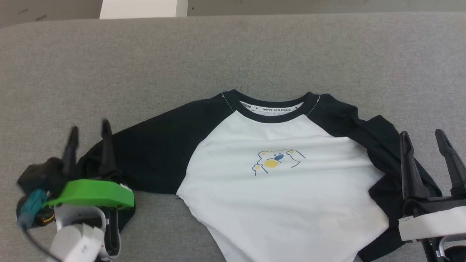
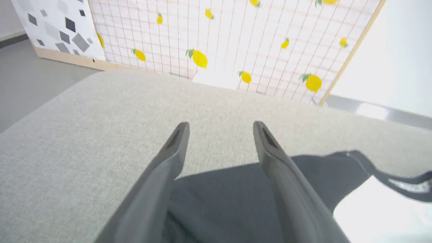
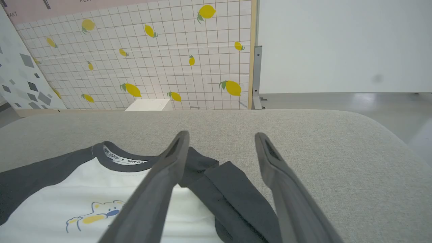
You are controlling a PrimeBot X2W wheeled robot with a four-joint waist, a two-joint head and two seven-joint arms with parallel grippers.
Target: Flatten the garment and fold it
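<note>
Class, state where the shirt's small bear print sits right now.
In the head view the bear print sits mid-picture on the white chest of the garment, a little below the black neckband.

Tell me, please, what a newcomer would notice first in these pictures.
The white garment with black sleeves and a bear print lies face up on the grey cushion. The left gripper, with a bright green mount, is open over one sleeve; the right gripper is open by the other.

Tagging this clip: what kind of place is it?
Likely a staged lab or demo set: a grey fabric-covered table, a lemon-print grid backdrop standing behind it, bare grey floor.
</note>
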